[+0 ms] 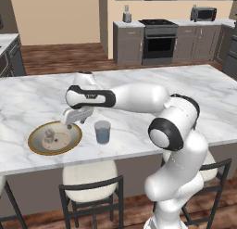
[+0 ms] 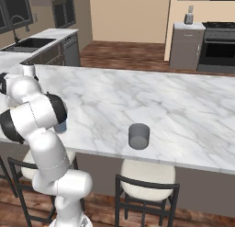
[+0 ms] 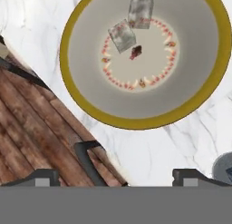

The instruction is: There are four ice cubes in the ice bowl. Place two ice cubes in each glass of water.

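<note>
Stretching across the middle of both base views, a white marble island counter [image 1: 139,84] fills a kitchen with wood floor; a dark oven [image 1: 159,42] and a microwave [image 1: 203,13] sit at upper right, a sink [image 2: 23,43] at upper left of the right base view. Three stools [image 1: 90,179] stand below. The gripper [image 1: 74,119], jaws wide and holding nothing, hangs over the ice bowl [image 1: 34,142] at lower left. Two ice cubes [image 3: 122,36] lie touching inside it. Two glasses: one glass of water [image 1: 102,132] just right of the bowl, a darker grey glass [image 2: 138,136] well apart.
</note>
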Controlling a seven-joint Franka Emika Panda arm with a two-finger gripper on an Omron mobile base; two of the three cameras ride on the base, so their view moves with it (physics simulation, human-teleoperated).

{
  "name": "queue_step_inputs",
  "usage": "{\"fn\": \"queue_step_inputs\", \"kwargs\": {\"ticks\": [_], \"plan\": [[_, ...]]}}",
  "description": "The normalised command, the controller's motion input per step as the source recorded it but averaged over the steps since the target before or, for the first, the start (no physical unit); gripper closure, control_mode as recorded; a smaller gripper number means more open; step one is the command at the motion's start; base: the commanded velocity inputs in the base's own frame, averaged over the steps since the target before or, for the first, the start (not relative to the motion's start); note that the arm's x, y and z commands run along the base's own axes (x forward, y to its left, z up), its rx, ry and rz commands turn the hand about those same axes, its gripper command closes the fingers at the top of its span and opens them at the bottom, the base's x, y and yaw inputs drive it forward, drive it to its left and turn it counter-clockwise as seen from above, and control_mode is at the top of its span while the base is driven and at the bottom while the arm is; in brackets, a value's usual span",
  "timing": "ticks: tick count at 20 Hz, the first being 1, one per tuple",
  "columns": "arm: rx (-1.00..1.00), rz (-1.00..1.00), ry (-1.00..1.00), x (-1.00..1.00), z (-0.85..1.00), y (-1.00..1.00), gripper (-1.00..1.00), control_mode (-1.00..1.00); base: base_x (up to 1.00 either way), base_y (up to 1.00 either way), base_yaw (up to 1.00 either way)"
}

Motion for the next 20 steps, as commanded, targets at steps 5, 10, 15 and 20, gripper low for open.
{"fn": "queue_step_inputs", "kwargs": {"ticks": [5,10,15,20], "plan": [[-0.10,0.00,0.00,0.26,-0.28,0.47,-1.00,-1.00,0.00,0.00,0.00],[-0.05,0.00,0.00,0.33,-0.35,0.26,-1.00,-1.00,0.00,0.00,0.00],[-0.02,0.00,0.00,0.34,-0.23,0.31,-1.00,-1.00,0.00,0.00,0.00],[-0.03,0.00,0.00,0.22,-0.21,0.31,-1.00,-1.00,0.00,0.00,0.00]]}}
